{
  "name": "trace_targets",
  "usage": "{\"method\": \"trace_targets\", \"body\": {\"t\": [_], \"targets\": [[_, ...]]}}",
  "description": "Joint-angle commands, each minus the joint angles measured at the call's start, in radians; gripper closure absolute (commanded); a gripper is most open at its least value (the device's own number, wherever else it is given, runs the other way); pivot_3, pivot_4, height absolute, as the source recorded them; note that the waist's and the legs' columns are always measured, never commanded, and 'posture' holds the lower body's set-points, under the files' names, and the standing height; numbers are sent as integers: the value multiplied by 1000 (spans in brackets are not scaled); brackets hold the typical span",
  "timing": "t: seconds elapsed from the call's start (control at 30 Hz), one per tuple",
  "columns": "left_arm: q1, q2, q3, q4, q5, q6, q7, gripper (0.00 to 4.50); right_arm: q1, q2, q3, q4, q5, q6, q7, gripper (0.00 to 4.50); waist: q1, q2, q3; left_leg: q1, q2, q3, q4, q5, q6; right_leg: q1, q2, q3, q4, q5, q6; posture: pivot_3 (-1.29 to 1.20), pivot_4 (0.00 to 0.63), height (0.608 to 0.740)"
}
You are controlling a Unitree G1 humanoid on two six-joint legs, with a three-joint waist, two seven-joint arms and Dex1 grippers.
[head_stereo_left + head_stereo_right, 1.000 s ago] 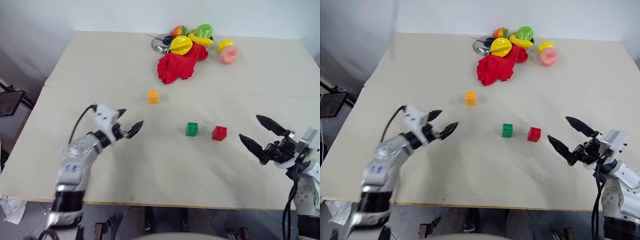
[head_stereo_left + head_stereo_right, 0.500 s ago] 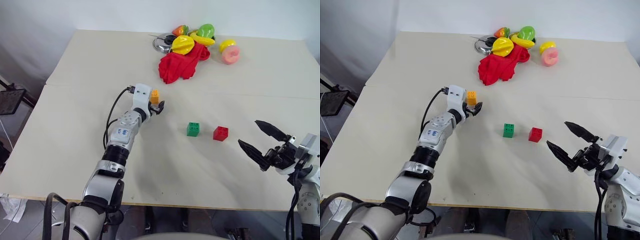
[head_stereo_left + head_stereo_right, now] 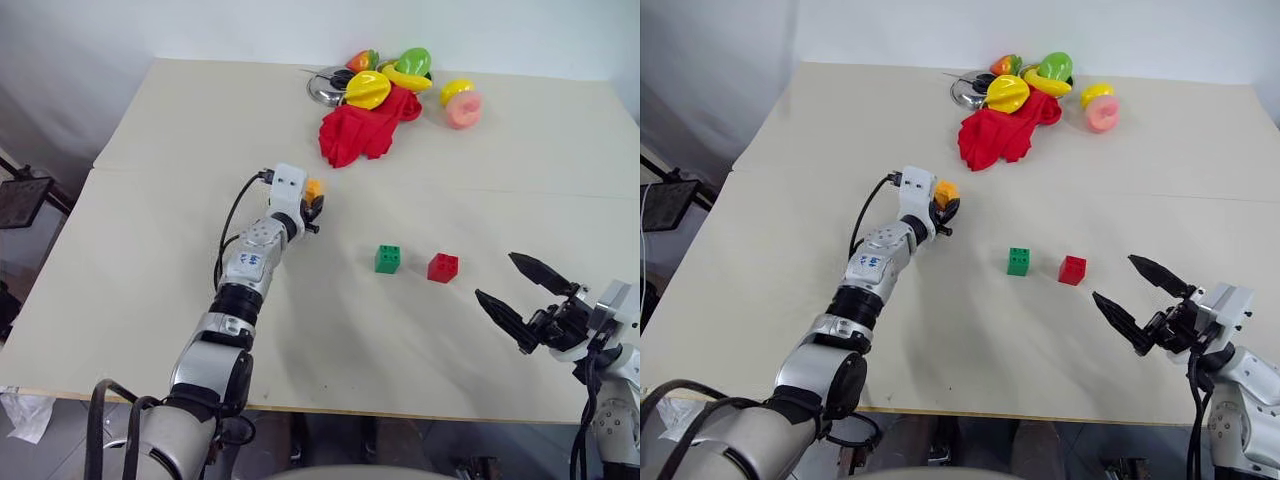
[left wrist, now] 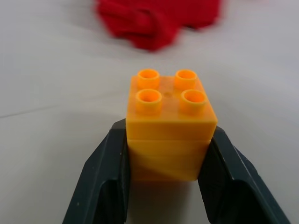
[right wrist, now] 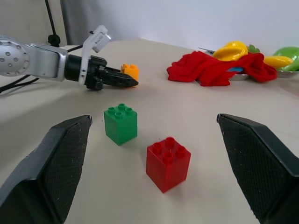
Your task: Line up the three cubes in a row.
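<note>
1. The orange-yellow cube (image 4: 168, 126) is smooth moulded plastic with a slight sheen; the green cube (image 5: 121, 123) and red cube (image 5: 167, 163) look the same.
2. The bench (image 3: 180, 130) is a plain matt beige surface.
3. The red cloth (image 3: 362, 130) is soft, crumpled fabric.
4. The toy fruits (image 3: 400, 70) are glossy plastic.
5. The right pincer (image 5: 161, 161) has black fingers (image 5: 56, 168) with finely dotted, matt pads; the left pincer (image 4: 163, 177) has smoother dark fingers.

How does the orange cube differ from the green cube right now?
The orange cube is clamped between the left end effector fingers; the green cube stands free on the table. The orange cube sits farther back, toward the red cloth; the green cube sits beside the red cube. Both are studded blocks, upright.
</note>
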Motion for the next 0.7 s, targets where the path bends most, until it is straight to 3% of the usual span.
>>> {"method": "trace_targets", "body": {"t": [0.03,0.13,0.27,0.47,0.7], "targets": [[40,129,-52,-86,-50,-181,-388,2973,26,-15,-59,-32,27,-23,14,0,-5,0,0,0,0,0,0,0,0,0,0,0,0,0,0,0,150,740],[39,268,-91,6,-44,-382,-689,2973,59,-33,-85,-38,35,-18,29,0,-9,0,0,0,1,2,0,0,-2,-1,2,0,-1,0,-1,0,150,740],[-42,322,-115,209,6,-549,-816,2973,99,-43,-112,-58,43,-6,35,0,1,1,0,0,2,1,1,0,-2,-1,2,1,0,0,-1,0,150,740],[-159,251,-133,425,62,-673,-852,2973,149,-48,-131,-73,51,8,48,0,7,0,0,-2,-1,0,1,-1,0,-1,-1,0,-1,0,0,0,150,740],[-239,166,-158,556,141,-726,-805,2973,171,-56,-139,-82,55,27,57,0,-1,0,0,-3,-6,0,0,-1,1,-1,0,-1,-2,0,0,0,150,740]]}}
